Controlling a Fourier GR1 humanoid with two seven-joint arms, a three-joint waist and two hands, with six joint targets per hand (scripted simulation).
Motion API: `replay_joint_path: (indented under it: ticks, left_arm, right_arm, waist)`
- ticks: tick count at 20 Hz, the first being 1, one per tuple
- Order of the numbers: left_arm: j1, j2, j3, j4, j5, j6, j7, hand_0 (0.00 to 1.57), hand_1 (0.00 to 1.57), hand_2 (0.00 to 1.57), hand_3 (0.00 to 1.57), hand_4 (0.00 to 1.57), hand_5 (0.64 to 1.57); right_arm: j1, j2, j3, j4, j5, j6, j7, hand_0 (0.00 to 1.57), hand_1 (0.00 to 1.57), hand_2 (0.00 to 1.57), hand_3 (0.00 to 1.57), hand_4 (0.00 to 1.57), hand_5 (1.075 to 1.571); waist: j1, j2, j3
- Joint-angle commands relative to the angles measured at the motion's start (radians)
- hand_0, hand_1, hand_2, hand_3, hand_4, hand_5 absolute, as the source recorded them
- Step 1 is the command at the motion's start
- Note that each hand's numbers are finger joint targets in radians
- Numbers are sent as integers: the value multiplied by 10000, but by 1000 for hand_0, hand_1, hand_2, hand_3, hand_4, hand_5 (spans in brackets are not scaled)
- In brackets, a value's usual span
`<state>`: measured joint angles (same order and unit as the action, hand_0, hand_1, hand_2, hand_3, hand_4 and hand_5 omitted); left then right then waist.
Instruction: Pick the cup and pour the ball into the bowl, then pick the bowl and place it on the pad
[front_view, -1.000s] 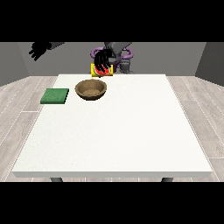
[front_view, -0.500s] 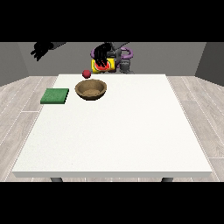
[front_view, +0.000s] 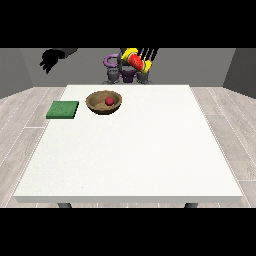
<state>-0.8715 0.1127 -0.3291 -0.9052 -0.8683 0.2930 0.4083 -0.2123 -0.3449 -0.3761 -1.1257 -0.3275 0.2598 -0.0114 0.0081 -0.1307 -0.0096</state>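
A brown bowl (front_view: 104, 103) stands on the white table (front_view: 135, 145) near its far left part, with a red ball (front_view: 109, 101) lying inside it. A yellow cup with a red print on its outside hangs tilted on its side above the table's far edge, to the right of the bowl. The hand at the view's right (front_view: 145, 53) is curled round this cup. The hand at the view's left (front_view: 50, 59) is raised in the air off the table's far left corner, fingers relaxed and holding nothing. A green pad (front_view: 63, 109) lies flat to the left of the bowl.
The robot's dark and purple body (front_view: 121, 73) stands just behind the table's far edge. Grey plank floor surrounds the table on both sides.
The ball has dropped from beside the cup into the bowl. The hand with the tilted cup has moved to the right and upward, away from the bowl. The other hand barely shifted.
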Motion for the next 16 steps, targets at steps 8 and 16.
replay_joint_path:
  ticks: [8, 16]
  left_arm:
    - [274, 924, 5359, -2213, 7495, -2780, -2368, 0, 0, 0, 0, 1054, 1566]
    - [638, 2813, 6815, -2178, 9622, -5630, -2859, 0, 0, 0, 0, 1046, 1555]
  right_arm:
    - [287, 914, 72, 242, 377, -1088, -430, 0, 0, 0, 0, 747, 1563]
    - [-23, 1652, 80, 1130, 491, -1431, -1793, 0, 0, 0, 0, 741, 1567]
  waist:
    - [1464, 788, 45]
    - [1767, 1960, 98]
